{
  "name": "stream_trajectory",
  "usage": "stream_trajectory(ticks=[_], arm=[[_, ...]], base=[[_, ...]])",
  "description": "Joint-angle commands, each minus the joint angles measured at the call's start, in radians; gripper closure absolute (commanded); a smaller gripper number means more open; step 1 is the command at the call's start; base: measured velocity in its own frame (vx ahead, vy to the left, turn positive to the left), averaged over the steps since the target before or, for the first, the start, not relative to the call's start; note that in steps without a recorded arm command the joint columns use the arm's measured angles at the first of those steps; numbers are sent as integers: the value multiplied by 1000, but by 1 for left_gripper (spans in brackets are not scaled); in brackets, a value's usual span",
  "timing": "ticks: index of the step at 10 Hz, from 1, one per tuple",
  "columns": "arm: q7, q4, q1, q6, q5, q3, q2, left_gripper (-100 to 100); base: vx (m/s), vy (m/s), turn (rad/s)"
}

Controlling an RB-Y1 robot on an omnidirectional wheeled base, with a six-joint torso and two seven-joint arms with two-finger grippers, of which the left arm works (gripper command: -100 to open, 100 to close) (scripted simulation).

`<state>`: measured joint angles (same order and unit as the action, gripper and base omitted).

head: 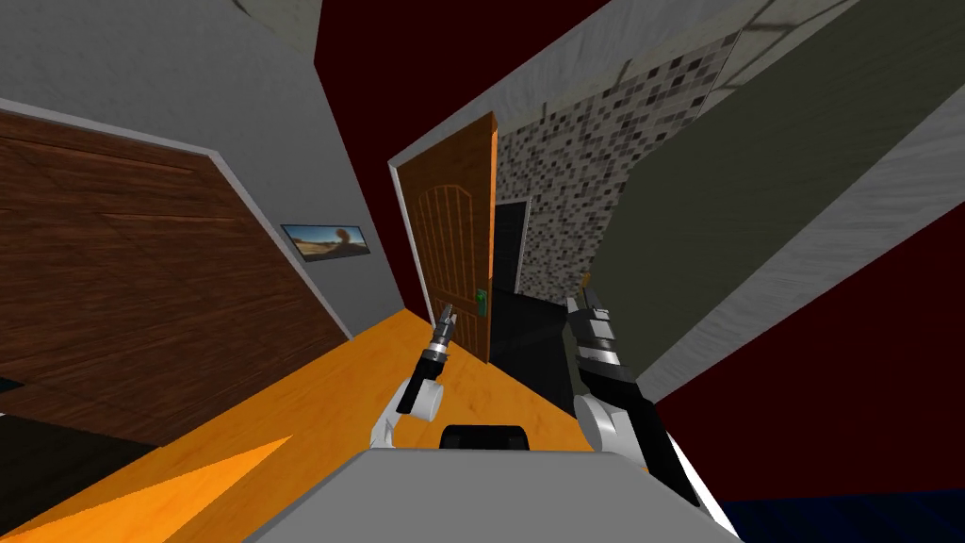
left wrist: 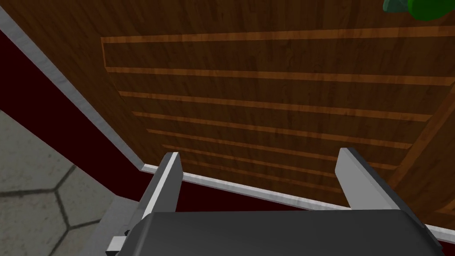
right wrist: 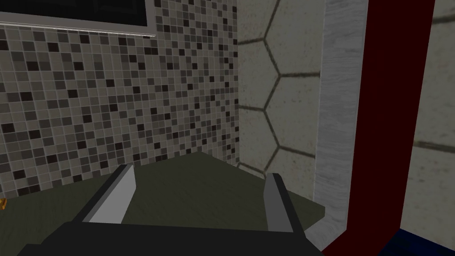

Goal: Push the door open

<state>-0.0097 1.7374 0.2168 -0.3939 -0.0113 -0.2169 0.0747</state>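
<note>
The door (head: pixel 457 226) is just ahead, part way open. It looks big, stiff and heavy. Push flat on the wood near the green handle (head: pixel 481 302).

The left gripper (head: pixel 445 314) is wide open, close to the door. I cannot tell if it touches. The right gripper (head: pixel 585 297) is wide open too.

Past the door is a black area (head: pixel 523 335).

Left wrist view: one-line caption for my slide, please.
Left gripper, fingers open, faces the brown panelled wooden door, its green handle further along.
</note>
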Motion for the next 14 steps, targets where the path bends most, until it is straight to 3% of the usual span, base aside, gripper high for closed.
stream_trajectory(ticks=[1, 8, 14], arm=[[3, -30, -14, 4, 1, -6, -2, -100], [38, -223, -103, 67, 12, -74, -3, -100], [61, -352, -162, 108, 20, -119, -9, -100]], base=[[53, 67, -45], [67, 83, -118], [80, 92, -95]])
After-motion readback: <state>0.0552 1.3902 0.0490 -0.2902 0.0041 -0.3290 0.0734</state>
